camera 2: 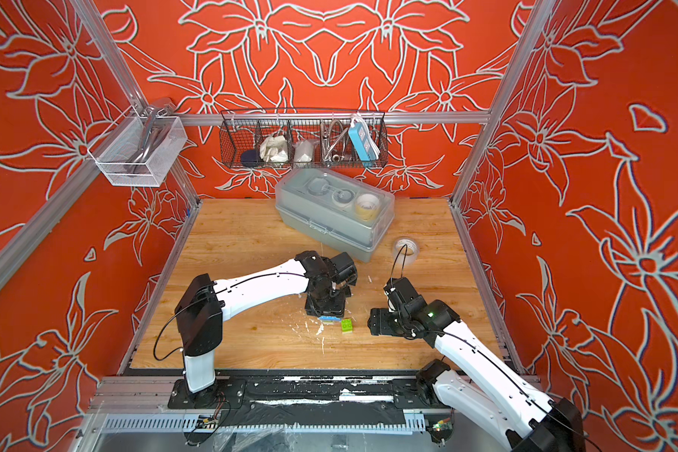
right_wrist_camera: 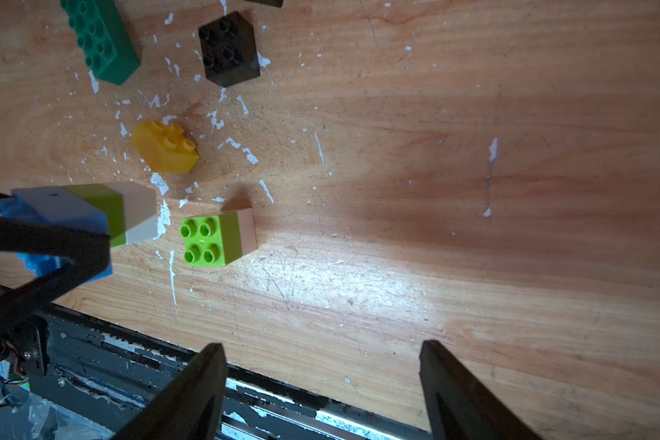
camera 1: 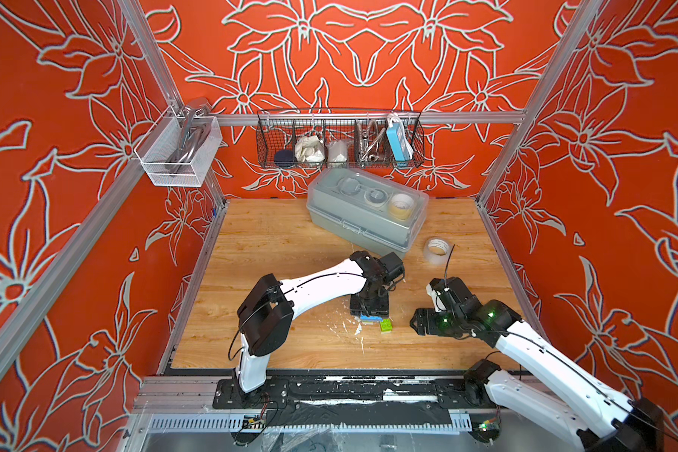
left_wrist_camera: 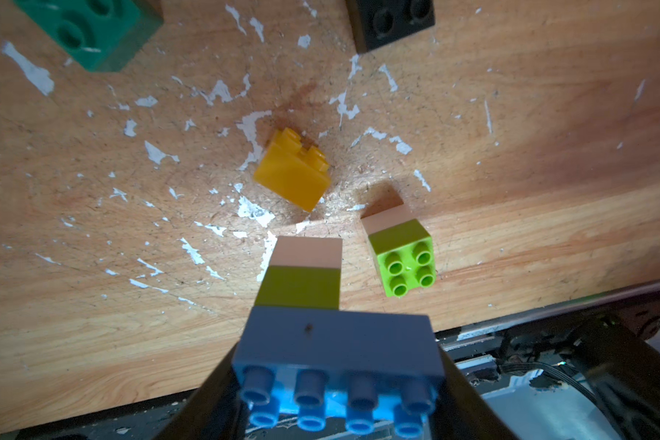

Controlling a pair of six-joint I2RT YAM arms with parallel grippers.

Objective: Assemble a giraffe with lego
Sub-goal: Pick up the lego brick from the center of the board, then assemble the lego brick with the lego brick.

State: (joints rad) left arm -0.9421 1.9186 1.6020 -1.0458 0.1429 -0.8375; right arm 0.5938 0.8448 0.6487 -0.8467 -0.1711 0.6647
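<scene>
The walls [camera 1: 55, 203] are orange-red with pale outlined flowers. The counter [right_wrist_camera: 435, 160] is light wood grain, flecked white. The long brick [left_wrist_camera: 336, 339] is blue; the attached stack [left_wrist_camera: 302, 282] and loose stack [left_wrist_camera: 401, 247] are lime and pale peach. Also a yellow brick [left_wrist_camera: 290, 179], a dark green brick [right_wrist_camera: 100, 42] and a black brick [right_wrist_camera: 227, 47].

Both top views look down from high above the near edge over the whole table [camera 1: 275, 242], while both close wrist cameras share the lime-and-peach stack [left_wrist_camera: 401, 247].

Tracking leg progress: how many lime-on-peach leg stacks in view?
2. The first leg stack is attached under the blue brick held in the left gripper; the second leg stack stands loose on the table beside it. The arms may hide others.
</scene>
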